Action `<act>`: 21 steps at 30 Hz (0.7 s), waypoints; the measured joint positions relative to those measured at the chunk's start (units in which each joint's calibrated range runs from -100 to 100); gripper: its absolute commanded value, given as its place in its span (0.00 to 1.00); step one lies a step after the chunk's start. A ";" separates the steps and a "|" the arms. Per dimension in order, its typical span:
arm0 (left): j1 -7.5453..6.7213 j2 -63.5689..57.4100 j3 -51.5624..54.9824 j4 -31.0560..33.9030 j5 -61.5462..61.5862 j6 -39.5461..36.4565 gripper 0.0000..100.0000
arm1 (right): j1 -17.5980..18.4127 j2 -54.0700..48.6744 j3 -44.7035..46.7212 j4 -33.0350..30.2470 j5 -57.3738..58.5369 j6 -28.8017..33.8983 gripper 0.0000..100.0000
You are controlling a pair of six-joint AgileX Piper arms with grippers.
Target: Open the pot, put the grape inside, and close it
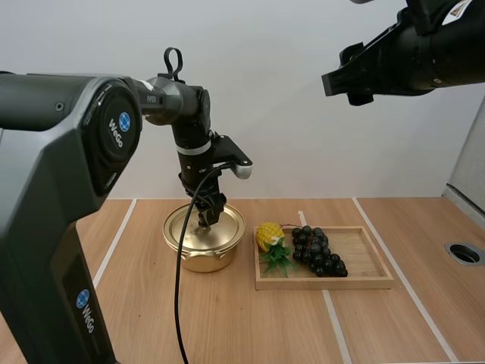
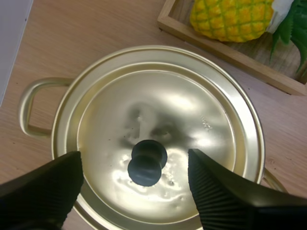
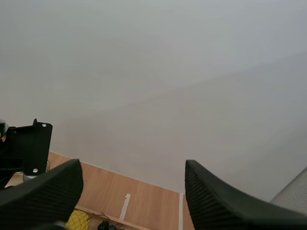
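Note:
A gold pot [image 1: 203, 241] stands on the table with its lid [image 2: 158, 129] on. The lid's black knob [image 2: 146, 163] sits between the open fingers of my left gripper [image 1: 208, 214], which hangs just above the lid without touching the knob. A bunch of dark grapes [image 1: 318, 250] lies in a wooden tray [image 1: 371, 265] to the right of the pot. My right gripper [image 3: 132, 191] is raised high over the table, open, with nothing between its fingers.
A toy pineapple [image 1: 270, 241] lies in the tray beside the grapes, close to the pot; its yellow body [image 2: 232, 19] shows past the pot's rim. A round hole [image 1: 464, 253] is set in the table at the far right.

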 measured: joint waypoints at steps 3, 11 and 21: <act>0.16 0.05 0.00 0.00 -0.08 -0.10 1.00 | 0.00 0.00 0.00 0.00 0.00 0.00 1.00; 0.25 3.42 0.00 -1.65 -0.43 -0.10 1.00 | 0.00 0.00 0.00 0.00 0.14 0.00 1.00; 0.25 4.66 0.00 -2.09 -0.43 -0.10 1.00 | 0.00 0.00 0.00 0.00 0.14 0.00 1.00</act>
